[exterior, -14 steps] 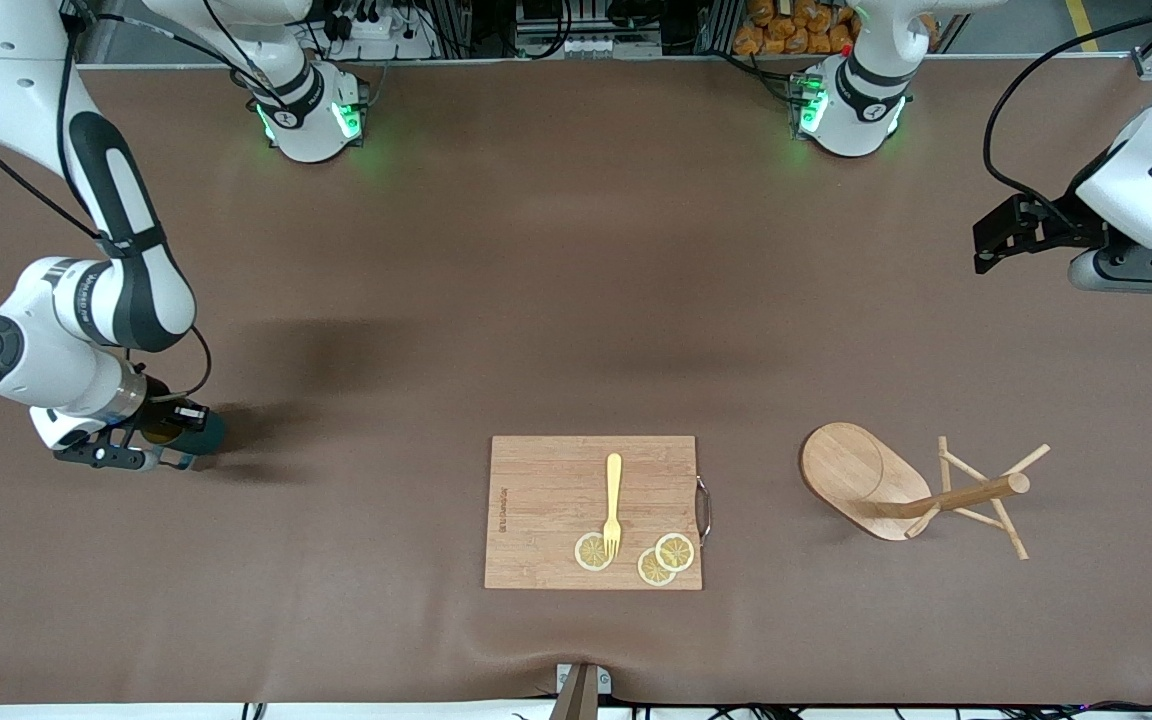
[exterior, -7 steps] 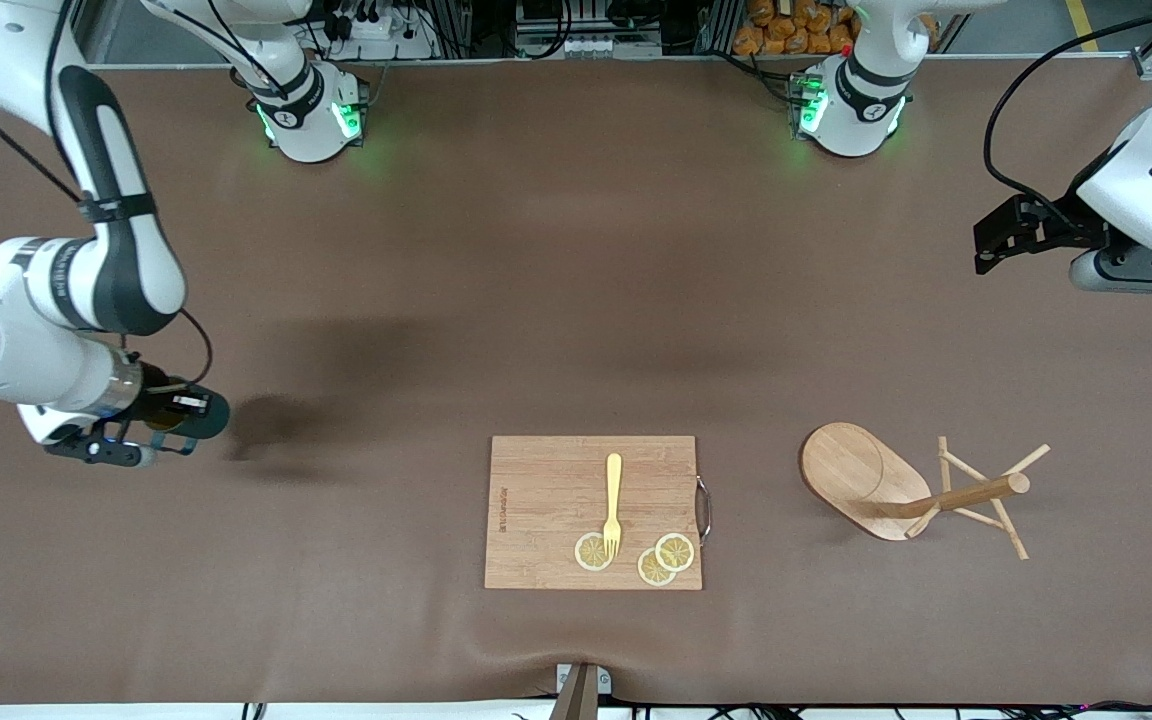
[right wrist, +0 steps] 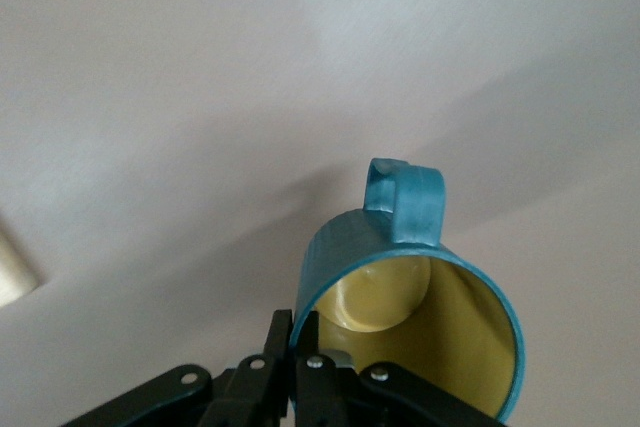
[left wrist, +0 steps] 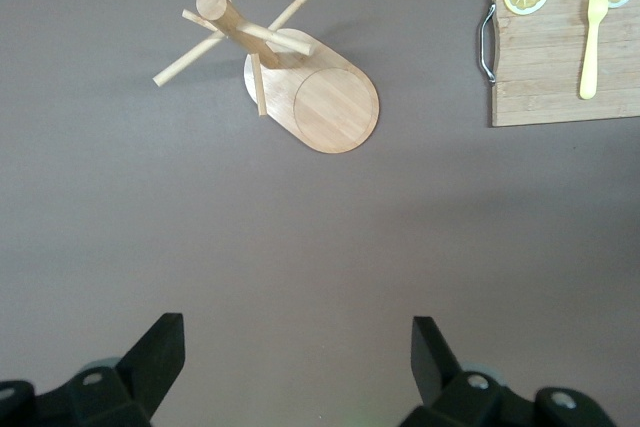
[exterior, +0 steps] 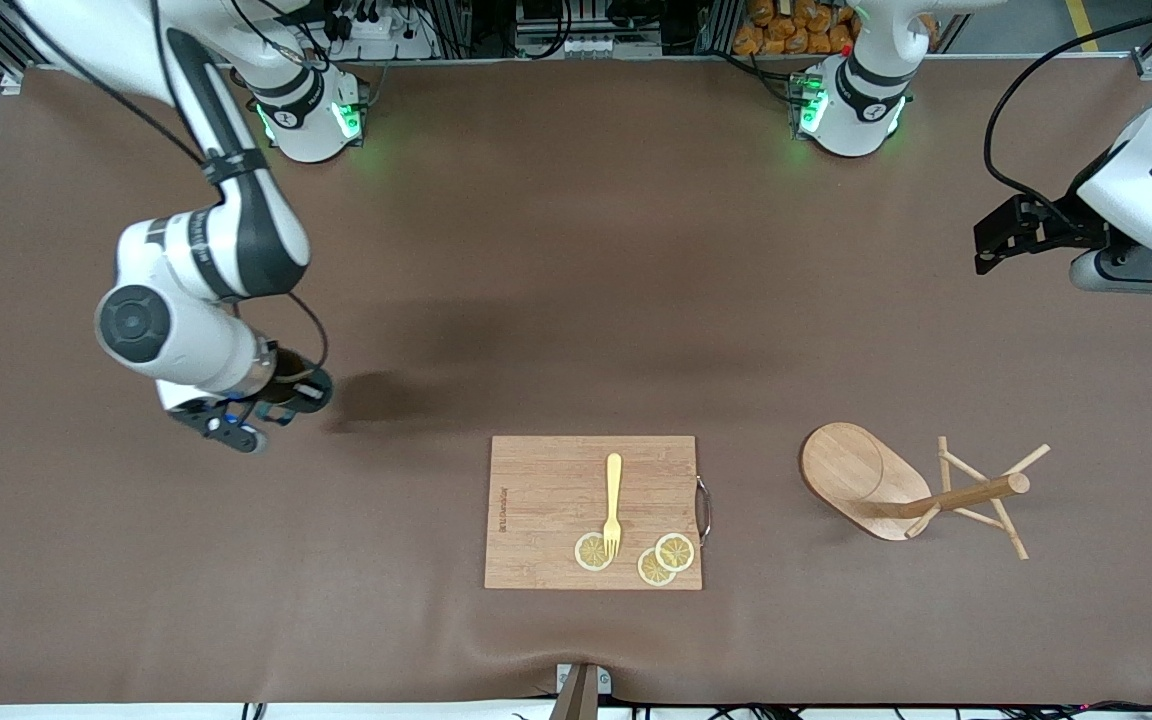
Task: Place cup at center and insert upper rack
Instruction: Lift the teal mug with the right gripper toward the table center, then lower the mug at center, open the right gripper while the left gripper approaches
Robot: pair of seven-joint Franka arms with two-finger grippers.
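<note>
Right gripper (exterior: 266, 405) pinches the cup (right wrist: 410, 312) by its rim – table centre lies toward the left arm's end; left gripper (left wrist: 290, 347) waits, spread

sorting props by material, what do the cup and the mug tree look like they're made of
The cup, pinched at its rim in the right gripper: probably glazed ceramic, teal outside and yellowish inside with a soft sheen, though coated metal can't be ruled out. The mug tree, standing upright: light unpainted wood, with grain lines visible on the oval base and a matte finish.
</note>
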